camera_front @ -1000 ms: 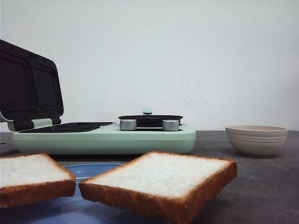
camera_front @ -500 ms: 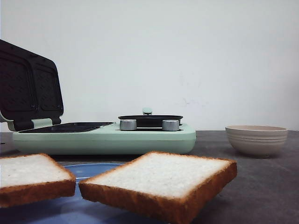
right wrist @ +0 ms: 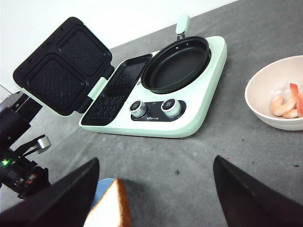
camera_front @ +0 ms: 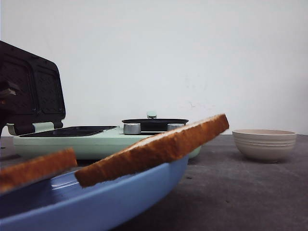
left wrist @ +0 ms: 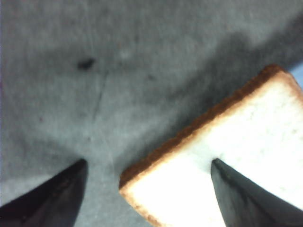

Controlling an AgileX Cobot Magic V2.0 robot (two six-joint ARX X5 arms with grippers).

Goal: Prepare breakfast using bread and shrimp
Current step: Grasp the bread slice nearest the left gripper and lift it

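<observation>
Two slices of white bread with brown crust lie on a blue plate [camera_front: 120,195] at the front. In the front view I see them edge-on, the left slice [camera_front: 36,168] and the right slice [camera_front: 154,149], both tilted. My left gripper [left wrist: 149,163] is open and low over the table, with a corner of a slice [left wrist: 227,165] between its fingers. My right gripper [right wrist: 156,160] is open and empty above the table, with a slice corner [right wrist: 111,210] and the plate's edge [right wrist: 100,187] just below it. Pink shrimp [right wrist: 284,104] lie in a beige bowl [right wrist: 258,85].
A mint-green sandwich maker [camera_front: 110,139] stands behind the plate with its dark lid [camera_front: 31,91] open. A black pan [right wrist: 177,64] sits on its right half. The bowl [camera_front: 263,143] stands to its right. The left arm [right wrist: 19,156] is near the lid.
The plate and both slices now look tilted, edge-on to the camera, with the plate's rim raised in front. A dark part of the left arm has appeared at the left edge.
</observation>
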